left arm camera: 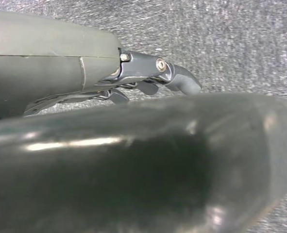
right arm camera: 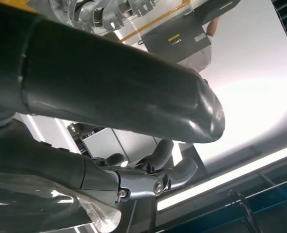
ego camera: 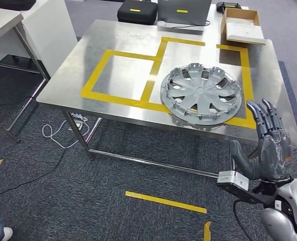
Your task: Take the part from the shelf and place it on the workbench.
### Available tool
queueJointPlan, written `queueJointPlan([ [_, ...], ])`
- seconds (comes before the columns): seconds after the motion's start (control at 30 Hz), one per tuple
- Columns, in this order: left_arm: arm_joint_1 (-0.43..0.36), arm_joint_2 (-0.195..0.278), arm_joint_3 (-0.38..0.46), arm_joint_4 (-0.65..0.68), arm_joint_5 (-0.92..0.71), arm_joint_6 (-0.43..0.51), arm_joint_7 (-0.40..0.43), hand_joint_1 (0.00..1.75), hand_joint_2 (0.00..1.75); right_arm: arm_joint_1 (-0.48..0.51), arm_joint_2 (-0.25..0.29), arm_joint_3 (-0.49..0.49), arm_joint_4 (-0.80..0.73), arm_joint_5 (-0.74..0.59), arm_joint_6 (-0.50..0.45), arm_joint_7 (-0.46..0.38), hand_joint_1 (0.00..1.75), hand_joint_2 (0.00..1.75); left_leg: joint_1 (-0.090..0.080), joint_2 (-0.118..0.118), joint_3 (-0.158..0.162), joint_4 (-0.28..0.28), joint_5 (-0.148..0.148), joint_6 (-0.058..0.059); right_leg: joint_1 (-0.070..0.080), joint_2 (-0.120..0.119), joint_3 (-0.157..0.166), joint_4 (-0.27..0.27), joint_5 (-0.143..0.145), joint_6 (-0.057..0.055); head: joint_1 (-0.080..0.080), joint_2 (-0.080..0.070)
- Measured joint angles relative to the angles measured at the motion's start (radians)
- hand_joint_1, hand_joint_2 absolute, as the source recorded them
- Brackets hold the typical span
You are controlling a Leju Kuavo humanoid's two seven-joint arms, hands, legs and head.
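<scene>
Part: a grey wheel cover [ego camera: 201, 94] lies flat on the steel surface [ego camera: 101, 37], by its near edge toward the right corner, over the yellow tape lines [ego camera: 120, 99].
Right robot hand [ego camera: 270, 145]: raised just off the surface's near right corner, fingers apart and upward, holding nothing, clear of the wheel cover.
Left robot hand [left arm camera: 149, 77]: over grey carpet, fingers stretched, nothing in them.
Far edge: black case [ego camera: 137, 11], laptop [ego camera: 183, 12], cardboard box [ego camera: 241, 25].

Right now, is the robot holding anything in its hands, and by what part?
Nothing is held. The right hand is raised beside the table edge, fingers apart and empty; the hubcap lies on the workbench. The left hand hangs over carpet, also empty.
</scene>
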Motion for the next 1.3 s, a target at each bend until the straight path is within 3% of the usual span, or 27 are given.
queueJointPlan([
  [0.1,0.003,-0.002,0.004,0.001,0.001,0.000,-0.003,0.00,0.00,0.013,0.000,-0.008,-0.002,-0.002,-0.002,0.001,0.00,0.00,0.002,0.005,-0.019,-0.006,0.020,0.024,-0.003,0.003,-0.014,0.011,-0.015,0.014,0.000,0.000],
  [0.27,0.004,-0.003,0.006,0.001,0.002,0.000,-0.003,0.00,0.00,0.017,0.000,-0.011,-0.002,-0.004,-0.003,0.002,0.00,0.00,0.003,0.007,-0.025,-0.007,0.027,0.031,-0.004,0.005,-0.025,0.025,-0.041,0.016,0.002,0.000],
  [0.3,0.004,-0.002,0.007,0.001,0.002,0.000,-0.003,0.00,0.00,0.018,0.000,-0.012,-0.002,-0.004,-0.004,0.003,0.00,0.00,0.003,0.007,-0.029,-0.007,0.029,0.033,-0.004,0.005,-0.031,0.037,-0.057,0.017,0.002,0.000],
  [0.33,0.004,-0.002,0.008,0.001,0.003,0.001,-0.003,0.00,0.00,0.025,0.000,-0.016,-0.003,-0.007,-0.006,0.005,0.00,0.00,0.002,0.007,-0.043,-0.006,0.039,0.037,-0.004,0.006,-0.050,0.102,-0.103,0.019,0.003,0.000],
  [0.37,0.006,-0.002,0.010,0.001,0.005,0.001,-0.004,0.00,0.00,0.037,0.000,-0.023,-0.004,-0.010,-0.008,0.008,0.00,0.00,-0.001,0.007,-0.066,-0.006,0.057,0.040,-0.004,0.006,-0.056,0.166,-0.130,0.021,0.003,0.000],
  [0.4,0.008,-0.002,0.012,0.002,0.007,0.001,-0.005,0.00,0.00,0.051,0.000,-0.032,-0.007,-0.016,-0.009,0.015,0.00,0.00,-0.003,0.008,-0.094,-0.004,0.080,0.040,-0.004,0.007,-0.027,0.184,-0.136,0.020,0.003,0.000],
  [0.43,0.009,-0.003,0.014,0.002,0.009,0.001,-0.006,0.00,0.00,0.064,0.000,-0.042,-0.010,-0.022,-0.009,0.022,0.00,0.00,-0.006,0.007,-0.122,-0.002,0.103,0.038,-0.004,0.007,0.023,0.173,-0.141,0.019,0.004,0.000],
  [0.47,0.011,-0.005,0.015,0.002,0.010,0.001,-0.006,0.00,0.00,0.074,0.000,-0.052,-0.014,-0.027,-0.007,0.029,0.00,0.00,-0.009,0.007,-0.141,0.001,0.120,0.033,-0.003,0.007,0.097,0.091,-0.120,0.015,0.004,0.000],
  [0.5,0.012,-0.006,0.015,0.002,0.010,0.002,-0.007,0.00,0.00,0.079,0.000,-0.060,-0.018,-0.032,-0.005,0.035,0.00,0.00,-0.010,0.007,-0.151,0.004,0.133,0.028,-0.001,0.007,0.154,0.007,-0.118,0.010,0.004,0.000],
  [0.53,0.012,-0.006,0.016,0.003,0.011,0.002,-0.007,0.00,0.00,0.083,0.000,-0.066,-0.021,-0.035,-0.004,0.039,0.00,0.00,-0.011,0.007,-0.155,0.006,0.142,0.023,0.001,0.008,0.179,-0.035,-0.130,0.005,0.004,0.000],
  [0.57,0.013,-0.006,0.017,0.003,0.012,0.002,-0.008,0.00,0.00,0.090,0.000,-0.072,-0.023,-0.037,-0.003,0.042,0.00,0.00,-0.011,0.007,-0.158,0.007,0.152,0.017,0.002,0.008,0.183,-0.052,-0.133,-0.001,0.004,0.000],
  [0.63,0.016,-0.005,0.019,0.005,0.013,0.003,-0.008,0.00,0.00,0.105,0.001,-0.080,-0.024,-0.041,-0.001,0.049,0.00,0.00,-0.008,0.006,-0.166,0.013,0.146,0.004,0.001,0.006,0.166,-0.051,-0.120,-0.017,0.003,0.000],
  [0.7,0.019,-0.004,0.022,0.007,0.016,0.004,-0.009,0.00,0.00,0.118,0.003,-0.087,-0.026,-0.046,0.002,0.054,0.00,0.00,-0.004,0.004,-0.181,0.074,0.065,-0.009,-0.002,0.002,0.144,-0.052,-0.097,-0.032,-0.001,0.000],
  [0.77,0.020,-0.006,0.023,0.008,0.019,0.005,-0.009,0.00,0.00,0.131,0.003,-0.094,-0.027,-0.056,0.011,0.063,0.00,0.00,-0.001,0.004,-0.199,0.201,-0.040,-0.018,-0.001,0.000,0.120,-0.050,-0.074,-0.037,-0.005,0.000],
  [0.8,0.020,-0.006,0.024,0.008,0.020,0.006,-0.010,0.00,0.00,0.139,0.004,-0.096,-0.027,-0.063,0.016,0.067,0.00,0.00,0.000,0.004,-0.202,0.259,-0.064,-0.021,0.000,-0.001,0.107,-0.049,-0.063,-0.037,-0.005,0.000],
  [0.83,0.020,-0.006,0.026,0.008,0.021,0.008,-0.014,0.00,0.00,0.145,0.005,-0.099,-0.027,-0.071,0.022,0.071,0.00,0.00,0.001,0.004,-0.195,0.293,-0.061,-0.022,0.000,-0.001,0.093,-0.046,-0.053,-0.036,-0.005,0.000],
  [0.87,0.020,-0.006,0.028,0.008,0.021,0.010,-0.018,0.00,0.00,0.152,0.006,-0.102,-0.027,-0.079,0.025,0.073,0.00,0.00,0.001,0.004,-0.175,0.293,-0.039,-0.021,0.000,-0.001,0.079,-0.042,-0.044,-0.034,-0.005,0.000],
  [0.9,0.020,-0.006,0.030,0.008,0.021,0.011,-0.024,0.00,0.00,0.158,0.007,-0.106,-0.028,-0.086,0.026,0.075,0.00,0.00,0.001,0.004,-0.140,0.257,-0.009,-0.019,0.000,0.000,0.063,-0.038,-0.036,-0.032,-0.006,0.000],
  [0.97,0.020,-0.005,0.035,0.008,0.021,0.013,-0.031,0.00,0.00,0.170,0.009,-0.117,-0.030,-0.095,0.027,0.077,0.00,0.00,0.000,0.003,-0.038,0.114,0.018,-0.010,0.001,-0.001,0.040,-0.027,-0.023,-0.025,-0.005,0.000],
  [1.03,0.019,-0.004,0.038,0.008,0.023,0.014,-0.033,0.00,0.00,0.178,0.010,-0.124,-0.035,-0.101,0.027,0.077,0.00,0.00,-0.003,0.003,0.029,0.002,0.001,0.001,0.004,-0.002,0.025,-0.019,-0.012,-0.016,-0.005,0.000],
  [1.13,0.021,-0.005,0.040,0.008,0.024,0.015,-0.035,0.00,0.00,0.189,0.012,-0.132,-0.040,-0.113,0.026,0.075,0.00,0.00,-0.004,0.004,0.028,-0.028,0.000,0.021,0.003,-0.002,0.010,-0.013,0.000,0.002,-0.004,0.000],
  [1.17,0.021,-0.005,0.041,0.008,0.024,0.015,-0.036,0.00,0.00,0.192,0.013,-0.135,-0.042,-0.116,0.026,0.074,0.00,0.00,-0.003,0.006,0.023,-0.030,0.007,0.030,0.002,0.001,-0.001,0.004,-0.015,0.007,-0.003,0.000],
  [1.2,0.022,-0.005,0.041,0.008,0.025,0.015,-0.036,0.00,0.00,0.195,0.014,-0.138,-0.042,-0.121,0.025,0.072,0.00,0.00,-0.002,0.008,0.017,-0.033,0.014,0.037,0.000,0.003,-0.019,0.041,-0.043,0.011,-0.001,0.000],
  [1.3,0.022,-0.004,0.044,0.008,0.027,0.016,-0.037,0.00,0.00,0.201,0.020,-0.143,-0.043,-0.146,0.026,0.065,0.00,0.00,-0.006,0.011,-0.009,-0.032,0.035,0.046,-0.002,0.006,-0.094,0.231,-0.151,0.018,0.003,0.000],
])
